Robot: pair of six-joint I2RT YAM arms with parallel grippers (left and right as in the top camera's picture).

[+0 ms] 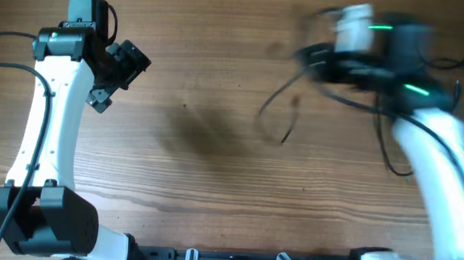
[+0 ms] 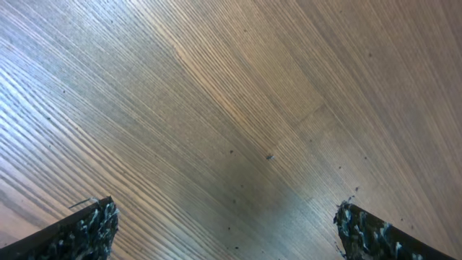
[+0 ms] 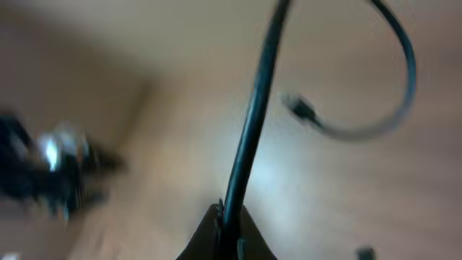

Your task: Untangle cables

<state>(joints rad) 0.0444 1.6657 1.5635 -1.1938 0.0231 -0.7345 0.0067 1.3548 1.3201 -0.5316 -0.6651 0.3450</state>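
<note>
1. The thin black flexible cable is running up through the middle of the right wrist view, from the fingertips at the bottom edge to the top edge. There it is curling round to the right in a loop that is ending in a small dark plug.
2. From overhead, the same cable is hanging in the right half of the scene, upper centre. Its loose strands are trailing down from the blurred right gripper over the brown wood-grain table.
3. The right gripper is pinching the cable, with its dark fingers meeting on the strand. Both views of this arm are smeared, so finer detail is impossible to make out.
4. The left gripper is sitting at the upper left, well apart from the cable.
5. In its own camera the left gripper is standing wide, one rough black fingertip in each lower corner. Only bare wood is showing between them.
</note>
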